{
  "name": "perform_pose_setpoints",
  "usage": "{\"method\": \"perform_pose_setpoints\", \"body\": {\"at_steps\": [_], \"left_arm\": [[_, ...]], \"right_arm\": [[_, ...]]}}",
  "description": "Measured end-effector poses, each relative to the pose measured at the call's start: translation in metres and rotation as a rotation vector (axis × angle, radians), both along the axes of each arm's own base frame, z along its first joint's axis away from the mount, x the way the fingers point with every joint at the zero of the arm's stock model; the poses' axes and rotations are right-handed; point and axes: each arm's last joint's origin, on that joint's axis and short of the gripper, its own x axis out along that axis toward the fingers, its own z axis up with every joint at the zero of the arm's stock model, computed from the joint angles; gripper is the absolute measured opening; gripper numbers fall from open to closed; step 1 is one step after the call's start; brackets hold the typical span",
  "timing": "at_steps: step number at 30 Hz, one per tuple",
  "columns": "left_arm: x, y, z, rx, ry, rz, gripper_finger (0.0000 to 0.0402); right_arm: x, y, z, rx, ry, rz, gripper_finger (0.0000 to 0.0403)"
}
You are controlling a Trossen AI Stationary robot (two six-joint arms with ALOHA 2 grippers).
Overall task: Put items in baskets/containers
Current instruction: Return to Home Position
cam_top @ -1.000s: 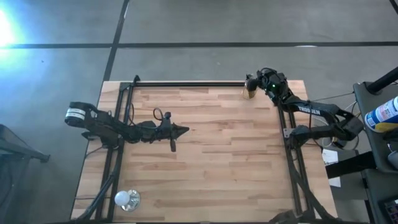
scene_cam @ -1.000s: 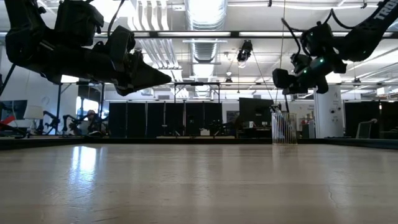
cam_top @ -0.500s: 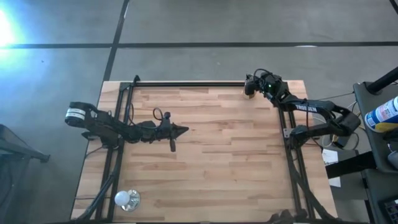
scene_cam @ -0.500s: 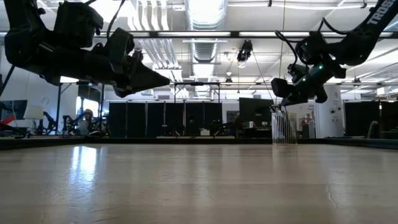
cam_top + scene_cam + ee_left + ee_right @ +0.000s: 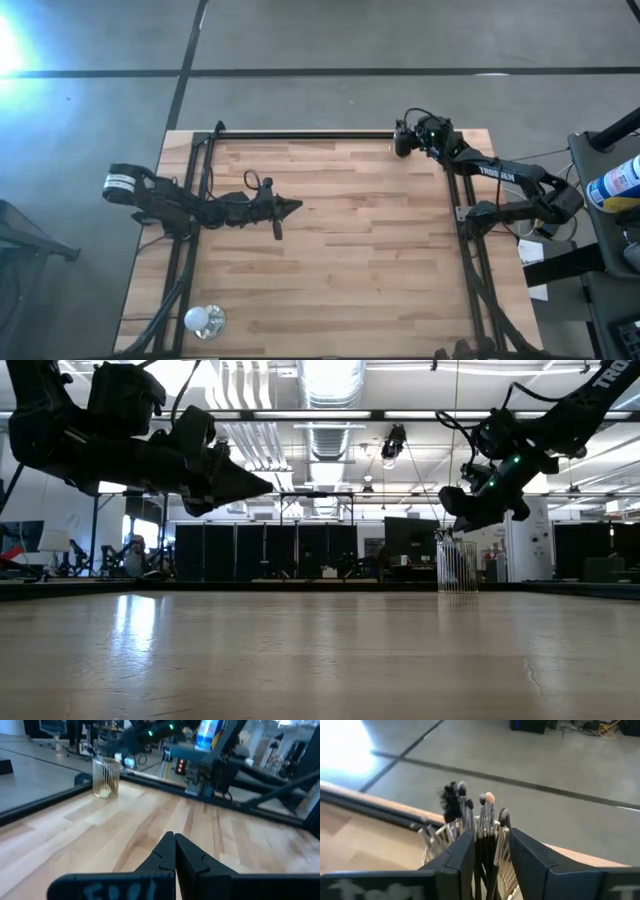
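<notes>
Right gripper (image 5: 489,839) above one cup (image 5: 457,568), several brush tips (image 5: 490,798)

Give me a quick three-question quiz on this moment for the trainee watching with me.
1. True or false: the left gripper has its fingers spread wide apart.
2. Where are the brushes? A: scattered across the table. B: standing in the cup. C: held by the left gripper.
3. In a few words: what is right below the right gripper?
Key: 1 false, its fingers are shut. 2 B. 3 the cup of brushes, near a corner of the table on the right arm's side.
</notes>
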Motion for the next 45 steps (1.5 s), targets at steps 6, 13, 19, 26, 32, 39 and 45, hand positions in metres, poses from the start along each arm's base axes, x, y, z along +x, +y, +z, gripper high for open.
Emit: {"method": "perform_pose_setpoints", "body": {"at_steps": [6,13,19,26,32,39,45], "left_arm": [[-0.01,0.007,0.012,-0.001,-0.049,0.019,0.0],[-0.044,0.021,0.016,-0.062,0.009,0.094,0.0],[-0.072,0.022,0.016,-0.061,-0.006,0.12,0.0],[-0.093,0.019,0.017,-0.003,-0.072,0.117,0.0],[-0.104,0.017,0.017,0.032,-0.083,0.118,0.0],[-0.112,0.015,0.019,0.044,-0.094,0.123,0.0],[-0.119,0.015,0.02,0.049,-0.096,0.136,0.0]], "right_arm": [[-0.002,0.015,0.016,-0.053,0.001,0.166,0.0056],[0.001,0.062,0.034,-0.185,-0.061,0.465,0.0009],[0.003,0.106,0.033,-0.269,-0.106,0.68,0.0008],[-0.008,0.142,0.023,-0.343,-0.187,0.852,0.0008],[-0.024,0.157,0.015,-0.369,-0.267,0.951,0.0008],[-0.047,0.164,0.015,-0.391,-0.308,0.952,0.0008],[-0.063,0.168,0.015,-0.464,-0.378,0.94,0.0008]]}}
